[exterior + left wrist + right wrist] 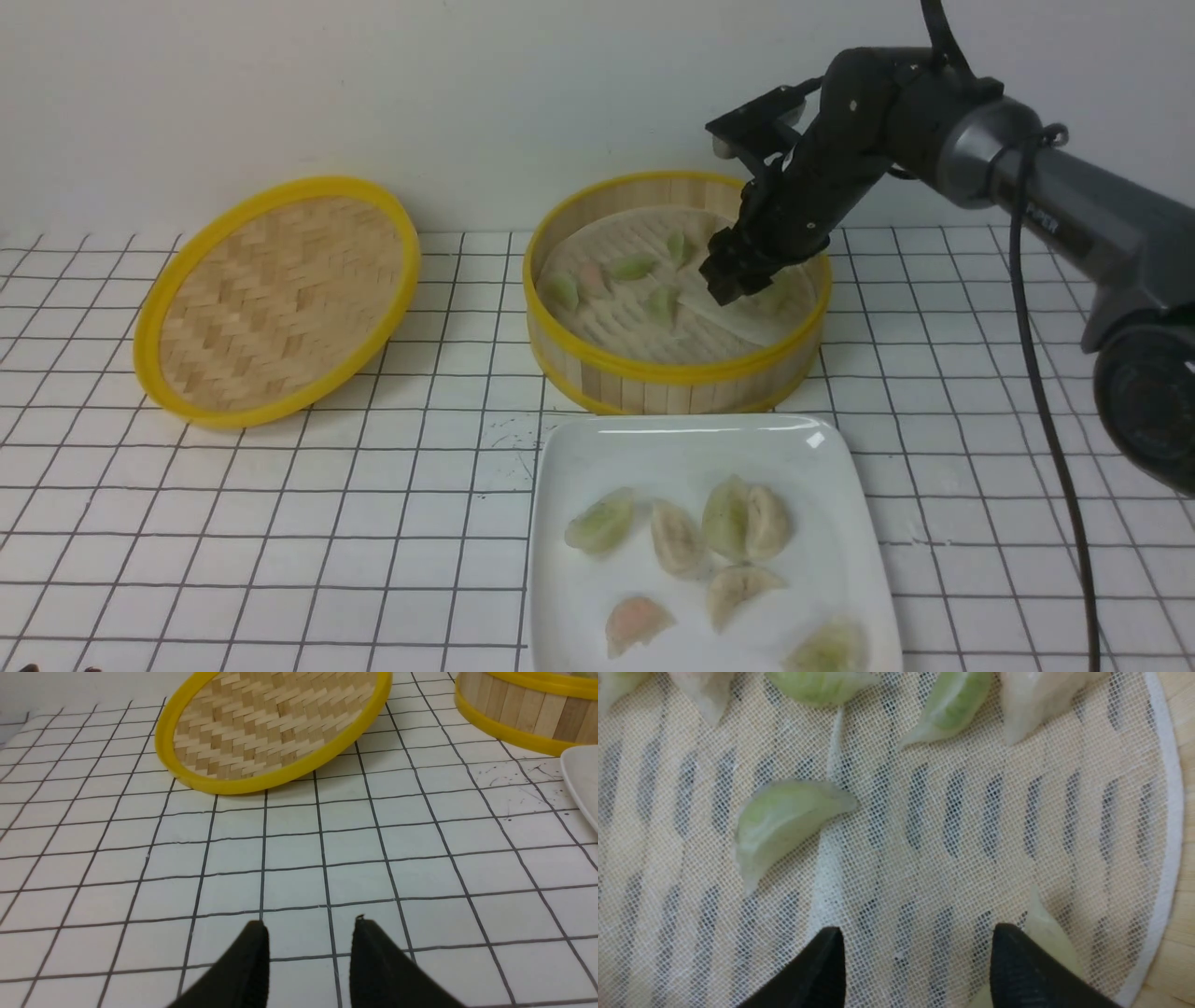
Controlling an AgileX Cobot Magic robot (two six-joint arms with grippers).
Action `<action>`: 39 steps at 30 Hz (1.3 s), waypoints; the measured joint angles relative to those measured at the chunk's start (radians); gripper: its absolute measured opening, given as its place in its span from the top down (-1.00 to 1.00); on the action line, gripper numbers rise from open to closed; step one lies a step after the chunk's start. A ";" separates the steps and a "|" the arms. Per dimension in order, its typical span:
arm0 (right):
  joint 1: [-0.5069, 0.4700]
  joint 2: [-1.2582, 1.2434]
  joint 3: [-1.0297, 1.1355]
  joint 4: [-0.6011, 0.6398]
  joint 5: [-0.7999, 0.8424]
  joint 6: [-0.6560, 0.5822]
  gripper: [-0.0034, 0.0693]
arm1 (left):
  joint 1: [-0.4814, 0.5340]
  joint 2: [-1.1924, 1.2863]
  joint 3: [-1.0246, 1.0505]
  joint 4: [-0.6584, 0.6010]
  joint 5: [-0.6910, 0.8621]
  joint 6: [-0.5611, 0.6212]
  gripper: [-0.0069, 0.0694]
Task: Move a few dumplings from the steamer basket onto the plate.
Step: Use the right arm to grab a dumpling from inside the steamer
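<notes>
Front view, plate: glossy white square plate (845, 532), lower centre of frame, carrying seven crescent-shaped pleated dumplings (677, 539).
Front view, basket: round bamboo-slat steamer basket with yellow rims (653, 387), mid-frame, with several pale green dumplings left inside.
Front view, right gripper (738, 280): inside the basket's right half.
Left wrist view, left gripper (310, 924): jaws parted and empty above the white gridded table (299, 849); flat woven yellow-rimmed lid (275, 723) beyond.
Right wrist view, right gripper (915, 933): jaws apart with nothing between them, over the whitish mesh liner (924, 868); a dumpling just beside one finger.
Progress: "a few" appears met; a further pick seems in preparation.
</notes>
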 joint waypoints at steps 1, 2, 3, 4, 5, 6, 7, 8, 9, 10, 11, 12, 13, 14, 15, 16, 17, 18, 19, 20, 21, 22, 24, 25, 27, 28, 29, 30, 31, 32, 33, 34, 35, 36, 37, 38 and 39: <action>0.000 0.000 0.000 -0.001 -0.004 -0.004 -0.17 | 0.000 0.000 0.000 0.000 0.000 0.000 0.23; 0.000 0.000 0.000 -0.001 -0.008 -0.007 -0.17 | 0.000 0.000 0.000 0.000 0.000 0.000 0.23; 0.000 0.000 0.000 -0.002 -0.015 -0.008 -0.17 | 0.000 0.000 0.000 0.000 0.000 0.000 0.23; 0.000 0.001 -0.001 -0.004 -0.027 -0.009 -0.17 | 0.000 0.000 0.000 0.000 0.000 0.000 0.23; 0.000 0.002 -0.004 -0.005 -0.031 -0.011 -0.17 | 0.000 0.000 0.000 0.000 0.000 0.000 0.23; 0.000 0.002 -0.006 -0.005 -0.032 -0.011 -0.17 | 0.000 0.000 0.000 0.000 0.000 0.000 0.23; 0.000 0.004 -0.017 -0.008 -0.039 -0.014 -0.17 | 0.000 0.000 0.000 0.000 0.000 0.000 0.23; 0.000 0.005 -0.026 -0.009 -0.042 -0.015 -0.17 | 0.000 0.000 0.000 0.000 0.000 0.000 0.23; 0.000 0.006 -0.042 -0.011 -0.043 -0.015 -0.17 | 0.000 0.000 0.000 0.000 0.000 0.000 0.23; 0.000 0.006 -0.045 -0.011 -0.043 -0.015 -0.17 | 0.000 0.000 0.000 0.000 0.000 0.000 0.23; 0.000 0.006 -0.065 -0.012 -0.043 -0.015 -0.17 | 0.000 0.000 0.000 0.000 0.000 0.000 0.23; 0.000 0.006 -0.081 -0.012 -0.039 -0.015 -0.17 | 0.000 0.000 0.000 0.000 0.000 0.000 0.23; 0.000 0.006 -0.095 -0.012 -0.032 -0.015 -0.17 | 0.000 0.000 0.000 0.000 0.000 0.000 0.23; 0.000 0.006 -0.102 -0.012 -0.030 -0.015 -0.17 | 0.000 0.000 0.000 0.000 0.000 0.000 0.23; 0.000 0.006 -0.112 -0.012 -0.015 -0.015 -0.17 | 0.000 0.000 0.000 0.000 0.000 0.000 0.23; 0.000 0.006 -0.116 -0.013 -0.003 -0.015 -0.17 | 0.000 0.000 0.000 0.000 0.000 0.000 0.23; 0.000 0.006 -0.118 -0.017 0.008 -0.010 -0.17 | 0.000 0.000 0.000 0.000 0.000 0.000 0.23; 0.000 0.006 -0.118 -0.021 0.014 -0.006 -0.17 | 0.000 0.000 0.000 0.000 0.000 0.000 0.23; 0.000 0.006 -0.118 -0.032 0.027 0.006 -0.17 | 0.000 0.000 0.000 0.000 0.000 0.000 0.23; 0.000 0.007 -0.118 -0.041 0.031 0.013 -0.17 | 0.000 0.000 0.000 0.000 0.000 0.000 0.23; 0.000 0.007 -0.118 -0.049 0.034 0.021 -0.17 | 0.000 0.000 0.000 0.000 0.000 0.000 0.23; 0.000 0.007 -0.118 -0.057 0.038 0.028 -0.17 | 0.000 0.000 0.000 0.000 0.000 0.000 0.23; 0.000 0.007 -0.118 -0.062 0.046 0.034 -0.17 | 0.000 0.000 0.000 0.000 0.000 0.000 0.23; 0.000 0.007 -0.118 -0.064 0.051 0.035 -0.17 | 0.000 0.000 0.000 0.000 0.000 0.000 0.23; 0.000 0.007 -0.118 -0.065 0.058 0.040 -0.17 | 0.000 0.000 0.000 0.000 0.000 0.000 0.23; 0.000 0.007 -0.118 -0.065 0.061 0.042 -0.17 | 0.000 0.000 0.000 0.000 0.000 0.000 0.23; 0.000 0.007 -0.118 -0.065 0.066 0.052 -0.17 | 0.000 0.000 0.000 0.000 0.000 0.000 0.23; 0.000 0.007 -0.118 -0.065 0.071 0.056 -0.17 | 0.000 0.000 0.000 0.000 0.000 0.000 0.23; 0.000 0.007 -0.118 -0.065 0.076 0.059 -0.17 | 0.000 0.000 0.000 0.000 0.000 0.000 0.23; 0.000 0.007 -0.118 -0.065 0.080 0.061 -0.17 | 0.000 0.000 0.000 0.000 0.000 0.000 0.23; 0.000 0.007 -0.118 -0.065 0.083 0.062 -0.17 | 0.000 0.000 0.000 0.000 0.000 0.000 0.23; 0.000 0.007 -0.118 -0.065 0.083 0.062 -0.17 | 0.000 0.000 0.000 0.000 0.000 0.000 0.23; 0.000 0.007 -0.118 -0.065 0.083 0.062 -0.17 | 0.000 0.000 0.000 0.000 0.000 0.000 0.23; 0.000 0.007 -0.118 -0.065 0.083 0.062 -0.17 | 0.000 0.000 0.000 0.000 0.000 0.000 0.23; 0.000 0.008 -0.118 -0.065 0.083 0.062 -0.17 | 0.000 0.000 0.000 0.000 0.000 0.000 0.23; 0.000 0.010 -0.118 -0.065 0.083 0.064 -0.17 | 0.000 0.000 0.000 0.000 0.000 0.000 0.23; 0.000 0.015 -0.118 -0.065 0.083 0.066 -0.17 | 0.000 0.000 0.000 0.000 0.000 0.000 0.23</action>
